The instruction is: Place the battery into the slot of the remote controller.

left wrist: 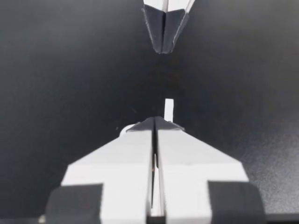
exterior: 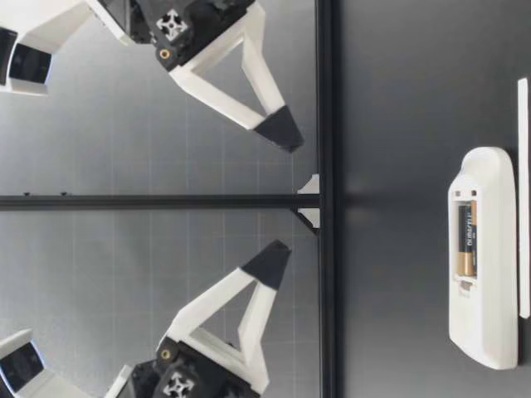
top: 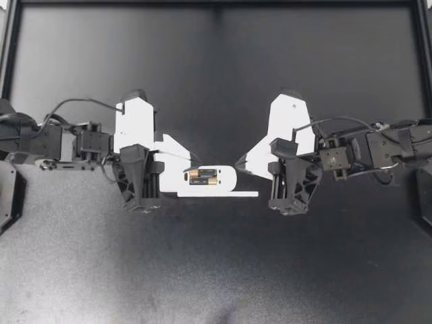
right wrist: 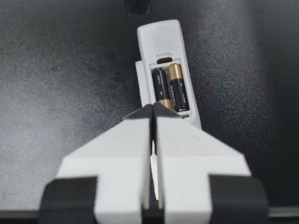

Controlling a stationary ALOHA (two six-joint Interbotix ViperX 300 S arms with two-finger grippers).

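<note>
Right end effector (top: 237,163) near white remote (top: 227,179), two black-gold batteries (top: 202,177) inside.

I read this as a robotics lab bench, not a home: my rig works over a matte black table (top: 216,270) edged by a black rail (exterior: 324,99), with a grey gridded backdrop (exterior: 99,141) behind (an upright black post (exterior: 149,201) crosses it).

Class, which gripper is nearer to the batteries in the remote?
Left. My left gripper hangs almost directly above the batteries; my right gripper hangs above the end of the remote, beside them.
</note>
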